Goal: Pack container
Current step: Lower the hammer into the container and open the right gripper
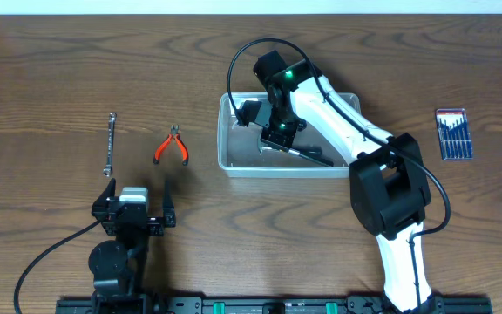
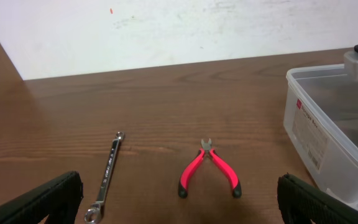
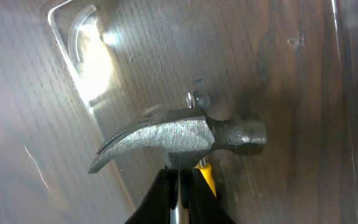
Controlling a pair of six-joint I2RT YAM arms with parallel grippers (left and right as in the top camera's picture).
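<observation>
Closest to overhead lens, logged right arm (image 1: 390, 192), black elbow raised, reaching far and left into container (image 1: 268, 171), the clear tub mid-scene. Found right gripper (image 1: 277, 131) down inside it, hammer (image 1: 314, 155) handle running along near wall. Counted outside: wrench (image 1: 109, 144) and pliers (image 1: 172, 146) left of tub, screwdriver set (image 1: 453, 133) well apart at right. Noted left gripper (image 1: 138, 199) at near edge, holding nothing.

Left wrist: saw fingers (image 2: 42, 199) spread wide, released. Wrench and pliers ahead, untouched; tub at right. Spotted label (image 2: 309, 134) on tub wall, red print too small to read.

Right wrist: saw fingers (image 3: 160, 193) clamped on hammer shaft just under head, over tub floor. Cannot tell if head touches floor. No brand legible.

Judged early: two tools in but hammer not let go, three left outside.
</observation>
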